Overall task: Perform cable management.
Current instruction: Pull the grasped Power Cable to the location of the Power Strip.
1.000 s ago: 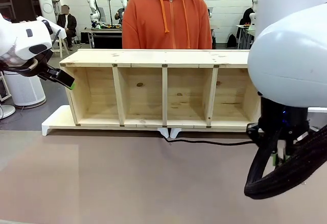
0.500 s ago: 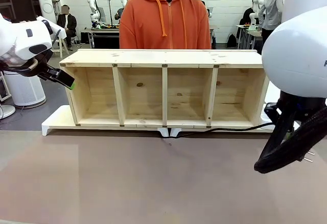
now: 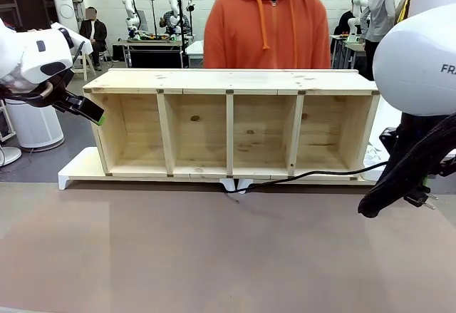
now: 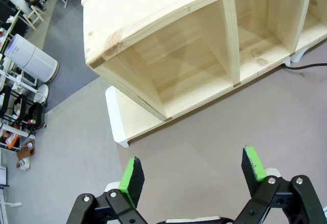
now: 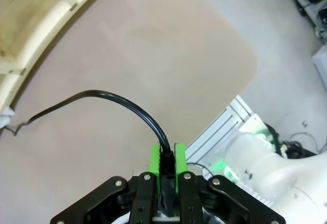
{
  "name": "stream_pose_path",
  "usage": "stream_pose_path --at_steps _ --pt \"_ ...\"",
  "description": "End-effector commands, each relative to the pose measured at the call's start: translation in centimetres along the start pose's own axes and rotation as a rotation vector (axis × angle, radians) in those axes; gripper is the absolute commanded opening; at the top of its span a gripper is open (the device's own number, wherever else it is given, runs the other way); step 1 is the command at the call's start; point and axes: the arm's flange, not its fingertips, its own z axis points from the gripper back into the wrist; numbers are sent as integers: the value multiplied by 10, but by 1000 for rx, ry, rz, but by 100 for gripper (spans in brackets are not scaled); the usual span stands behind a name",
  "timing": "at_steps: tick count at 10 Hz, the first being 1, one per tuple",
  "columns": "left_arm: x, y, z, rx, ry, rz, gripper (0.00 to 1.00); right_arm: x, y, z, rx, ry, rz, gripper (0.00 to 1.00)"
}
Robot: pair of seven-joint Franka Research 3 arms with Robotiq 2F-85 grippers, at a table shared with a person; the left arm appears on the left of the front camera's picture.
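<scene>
Left wrist view: left gripper hovers off end of long pale wooden shelf, green pads wide apart, nothing held. Front view, centre: thin black power cable runs from shelf's middle foot along front base, rising rightward off brown table. Right wrist view: right gripper clamped tight on cable's plug end. Judgement: pickup done, routing begun, tidying to come. Well under way.
</scene>
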Motion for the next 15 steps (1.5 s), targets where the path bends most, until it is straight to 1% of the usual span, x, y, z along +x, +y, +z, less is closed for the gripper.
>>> stream_pose_path --at_steps 1,5,6,7,8,10,12,13,15 --pt "0 1 0 -5 0 2 100 2 -3 1 4 2 20 14" --pt "0 1 0 -5 0 2 100 -1 0 1 7 6 8 14" --pt "0 1 0 -5 0 2 100 20 -11 -3 27 -66 36 14" --pt "0 1 0 -5 0 2 100 33 -24 2 36 -63 2 14" --pt "0 1 0 -5 0 2 100 47 -37 10 38 -49 73 14" --pt "0 1 0 -5 0 2 100 75 -57 15 52 63 290 14" --pt "0 1 0 -5 0 2 100 100 -67 15 60 181 544 14" --pt "0 1 0 -5 0 2 100 114 -67 14 41 178 552 14" --pt "0 1 0 -5 0 2 100 151 -63 7 18 146 507 14"
